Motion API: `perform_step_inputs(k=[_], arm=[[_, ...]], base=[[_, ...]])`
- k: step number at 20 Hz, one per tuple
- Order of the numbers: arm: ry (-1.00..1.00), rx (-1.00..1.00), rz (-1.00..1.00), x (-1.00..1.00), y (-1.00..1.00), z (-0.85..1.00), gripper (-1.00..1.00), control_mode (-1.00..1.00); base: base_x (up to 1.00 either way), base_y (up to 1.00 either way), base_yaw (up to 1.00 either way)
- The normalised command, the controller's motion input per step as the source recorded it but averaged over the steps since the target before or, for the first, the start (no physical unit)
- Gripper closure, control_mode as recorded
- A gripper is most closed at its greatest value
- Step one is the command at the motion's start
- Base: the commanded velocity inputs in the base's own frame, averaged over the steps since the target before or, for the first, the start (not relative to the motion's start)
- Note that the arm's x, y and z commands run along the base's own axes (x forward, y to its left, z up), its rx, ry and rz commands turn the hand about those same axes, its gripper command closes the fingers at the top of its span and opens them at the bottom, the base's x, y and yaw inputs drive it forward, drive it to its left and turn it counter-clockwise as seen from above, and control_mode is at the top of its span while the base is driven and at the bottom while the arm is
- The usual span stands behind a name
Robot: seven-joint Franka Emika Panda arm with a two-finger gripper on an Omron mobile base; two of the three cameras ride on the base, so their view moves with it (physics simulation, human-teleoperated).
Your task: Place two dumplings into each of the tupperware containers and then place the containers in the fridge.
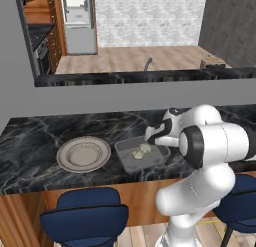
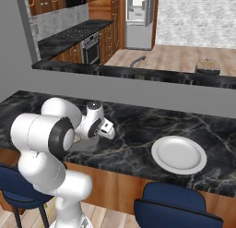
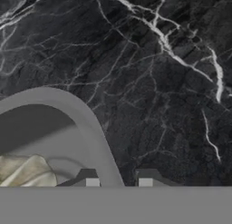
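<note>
One grey tupperware container [image 1: 126,162] lies on the black marble counter [image 1: 30,141] with two pale dumplings [image 1: 141,151] inside. My gripper [image 1: 150,139] reaches down at the container's far right corner. In the hand view my gripper [image 3: 118,183] straddles the container's curved wall [image 3: 97,141], one fingertip [image 3: 92,182] inside and the other outside, open around it. A dumpling [image 3: 25,173] lies just inside that wall. In the right base view my arm partly hides the container [image 2: 87,145]. The fridge [image 1: 80,21] [image 2: 138,15] stands far off across the kitchen, with its white interior visible.
A round beige plate [image 1: 65,158] [image 2: 159,151] sits beside the container. A raised ledge [image 1: 150,77] with a faucet [image 1: 148,64] runs behind the counter. Blue stools [image 1: 85,213] stand in front of the counter, beside my base.
</note>
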Motion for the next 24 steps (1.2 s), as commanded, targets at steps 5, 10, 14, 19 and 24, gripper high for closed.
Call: perform_step_inputs(k=[5,10,14,19,24], arm=[[-0.12,0.05,-0.05,-0.20,0.10,-0.01,1.00,-1.00],[0.18,0.10,-0.26,0.06,-0.40,0.03,1.00,-1.00],[0.27,0.19,-0.34,0.06,-0.98,0.02,1.00,-1.00],[-0.05,0.18,-0.39,0.00,-0.44,0.00,1.00,-1.00],[-0.28,0.16,-0.38,-0.09,-0.01,0.21,1.00,-1.00]], base=[[0.00,0.00,0.00],[0.00,0.00,0.00],[0.00,0.00,0.00],[0.00,0.00,0.00],[0.00,0.00,0.00]])
